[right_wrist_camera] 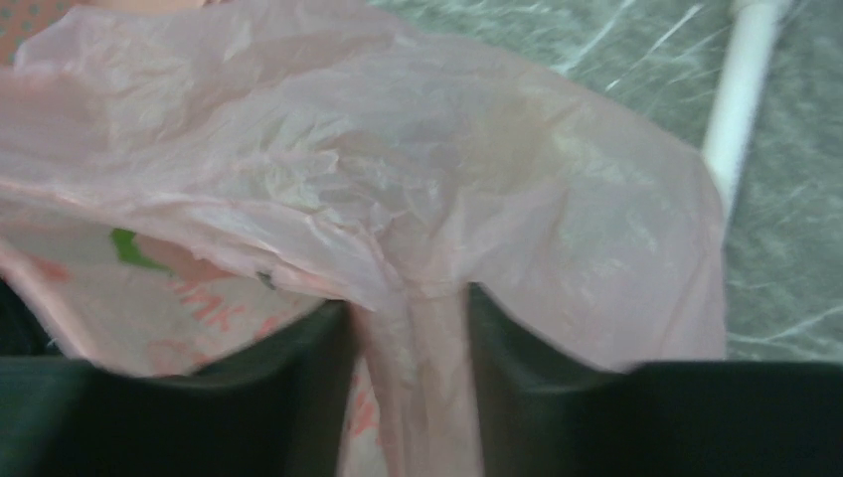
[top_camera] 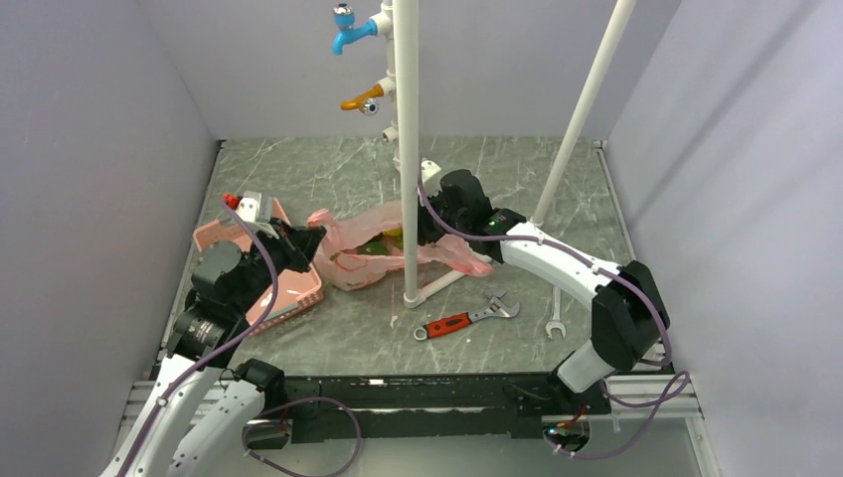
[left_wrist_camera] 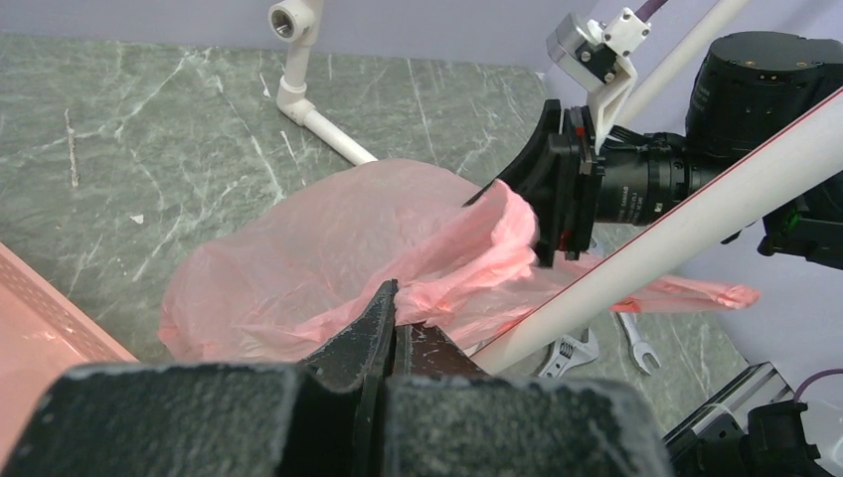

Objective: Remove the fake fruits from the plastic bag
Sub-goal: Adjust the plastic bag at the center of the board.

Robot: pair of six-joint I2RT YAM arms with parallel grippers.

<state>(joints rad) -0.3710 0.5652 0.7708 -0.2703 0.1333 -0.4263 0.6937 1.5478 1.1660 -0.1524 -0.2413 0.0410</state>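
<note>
The pink plastic bag [top_camera: 363, 266] lies crumpled on the table between both arms. Through it show the fake fruits, as a green shape [top_camera: 373, 248] and a yellow one [top_camera: 393, 234]; a green patch [right_wrist_camera: 124, 246] also shows in the right wrist view. My left gripper [top_camera: 316, 238] is at the bag's left end, and in its own view [left_wrist_camera: 403, 298] it is shut on a bunched edge of the bag [left_wrist_camera: 328, 258]. My right gripper [top_camera: 422, 234] is at the bag's right end. Seen close up [right_wrist_camera: 408, 308], its jaws stand apart with a gathered fold of the bag [right_wrist_camera: 398, 199] between them.
A rigid pink basket [top_camera: 298, 288] sits under the left arm. A white upright pipe [top_camera: 408, 149] stands just in front of the bag, and a slanted pipe [top_camera: 591, 99] is at the right. A red-handled adjustable wrench [top_camera: 462, 320] and a spanner [top_camera: 557, 318] lie nearer.
</note>
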